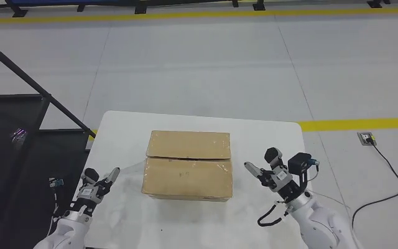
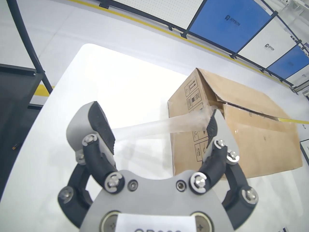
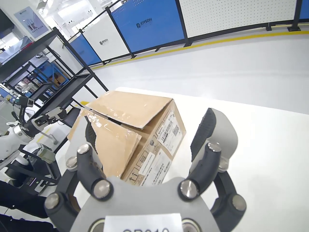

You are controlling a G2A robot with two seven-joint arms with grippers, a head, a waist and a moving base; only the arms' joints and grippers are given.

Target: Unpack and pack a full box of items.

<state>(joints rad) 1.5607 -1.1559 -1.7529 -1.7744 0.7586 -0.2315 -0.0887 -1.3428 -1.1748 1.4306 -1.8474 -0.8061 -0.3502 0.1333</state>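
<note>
Left pincer (image 1: 103, 175) and right pincer (image 1: 260, 162) gape open each side of the box (image 1: 188, 177), likely to lift its flaps (image 1: 188, 144), with tape (image 2: 154, 127) stuck on the left one.

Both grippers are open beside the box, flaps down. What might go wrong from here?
1. A clear tape strip runs from the box to the left gripper, apparently stuck on its finger pad. Pulling away may drag the box or foul later grips.
2. The flaps lie unevenly, one edge raised over the other. The right gripper may catch the wrong flap or tear the cardboard.
</note>
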